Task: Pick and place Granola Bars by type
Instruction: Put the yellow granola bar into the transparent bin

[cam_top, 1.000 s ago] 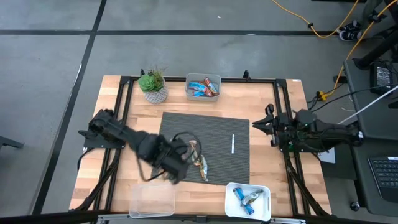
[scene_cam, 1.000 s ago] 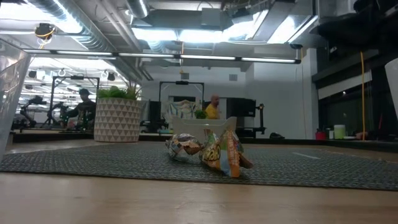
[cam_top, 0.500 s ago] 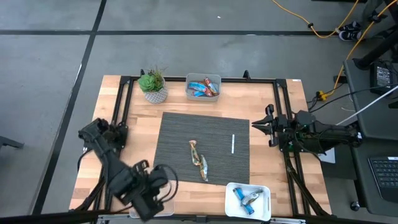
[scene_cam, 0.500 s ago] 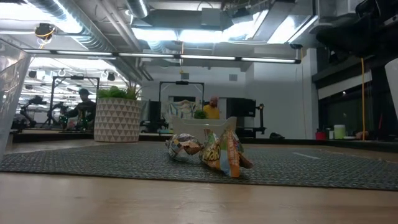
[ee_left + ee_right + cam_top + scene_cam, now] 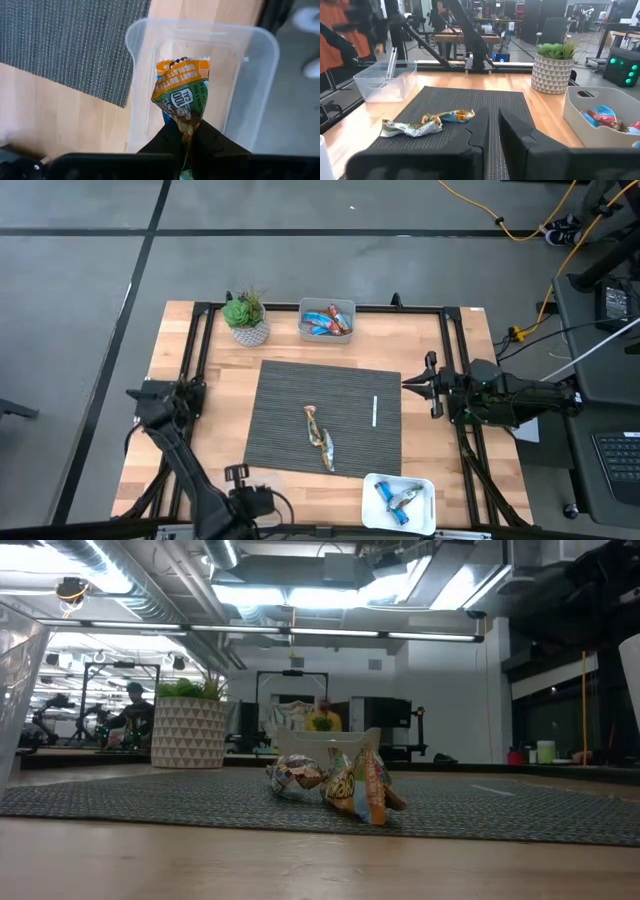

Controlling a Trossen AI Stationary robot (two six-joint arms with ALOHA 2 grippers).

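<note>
My left gripper (image 5: 248,506) (image 5: 185,131) hangs at the table's near left, over a clear plastic bin (image 5: 240,75), and is shut on a granola bar (image 5: 182,92) with an orange and green wrapper. Two more bars (image 5: 321,435) (image 5: 340,780) lie flat on the dark mat (image 5: 290,395), end to end. My right gripper (image 5: 412,384) (image 5: 493,134) waits at the table's right edge. It points level across the mat, its fingers close together with nothing between them. My left gripper pinches the bar around its middle between its two fingers, which come from above and point down. One end of the bar sticks out past the fingers, inside the outline of the clear bin. I cannot tell whether it touches the bin's floor.
A grey bin (image 5: 327,320) with blue and red bars stands at the far edge, beside a potted plant (image 5: 246,317). A white tray (image 5: 400,500) with blue bars sits at the near right. A thin white stick (image 5: 375,410) lies on the mat's right part.
My left gripper has swung from above the mat's near left part toward the table's near edge and has come lower, carrying the bar with it. It now hangs over the clear bin. The two bars on the mat have stayed where they were.
</note>
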